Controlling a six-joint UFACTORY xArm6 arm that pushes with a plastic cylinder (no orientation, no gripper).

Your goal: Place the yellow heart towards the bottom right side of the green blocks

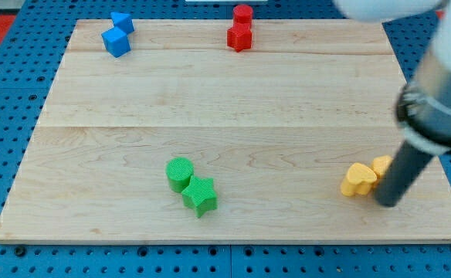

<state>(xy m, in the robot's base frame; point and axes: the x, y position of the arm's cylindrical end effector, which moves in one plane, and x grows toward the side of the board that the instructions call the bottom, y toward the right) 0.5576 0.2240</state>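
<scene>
The yellow heart [358, 180] lies at the board's lower right, touching a second yellow block [381, 164] on its right; that block's shape is partly hidden by the rod. My tip [388, 202] rests on the board just right of and below the heart, close to it. The green cylinder [180, 173] and the green star [200, 194] sit together at the lower middle, well to the left of the heart.
Two blue blocks [117, 35] sit at the top left of the wooden board [225, 100]. Two red blocks [241, 29] sit at the top middle. The arm's body [442, 100] fills the view's right side.
</scene>
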